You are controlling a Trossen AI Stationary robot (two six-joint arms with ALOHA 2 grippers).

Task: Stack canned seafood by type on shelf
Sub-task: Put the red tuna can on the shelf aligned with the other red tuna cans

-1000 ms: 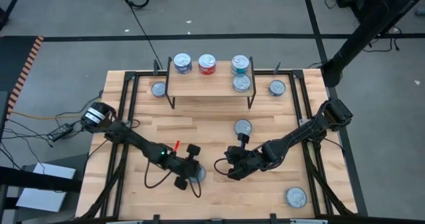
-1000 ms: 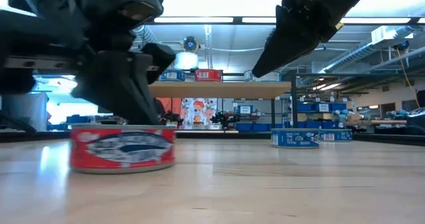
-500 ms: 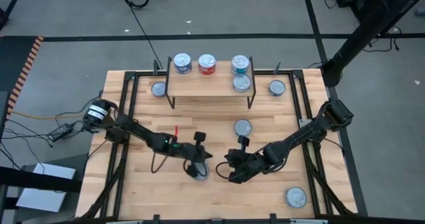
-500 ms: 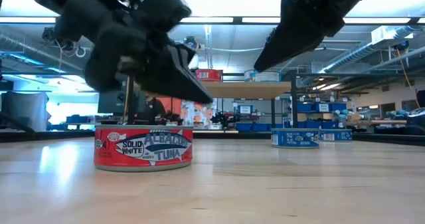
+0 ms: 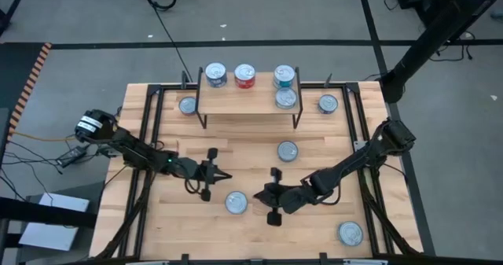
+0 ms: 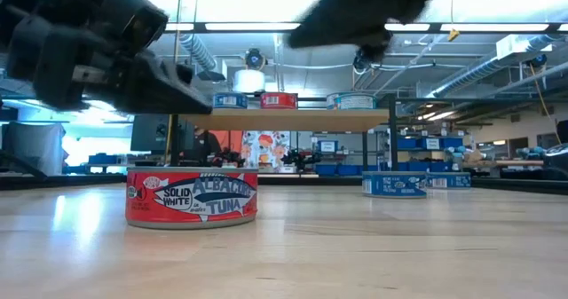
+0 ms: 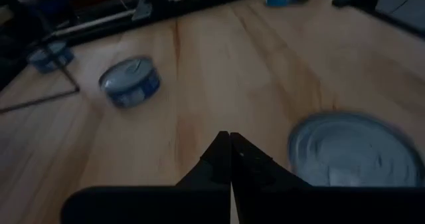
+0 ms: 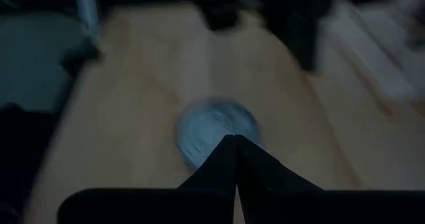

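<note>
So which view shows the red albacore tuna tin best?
The low view: the red tuna tin stands close, its label readable. The high view shows only its silver top, between the two arms. Both wrist views show just a blurred lid.

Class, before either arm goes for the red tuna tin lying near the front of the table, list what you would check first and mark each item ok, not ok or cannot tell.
1. Red tuna tin upright, free on the table: ok.
2. Left gripper open for a grasp: not ok, shut.
3. Right gripper open: not ok, shut.
4. Both grippers clear of the tin: ok.
5. Shelf has a red tin to stack on: ok.
</note>
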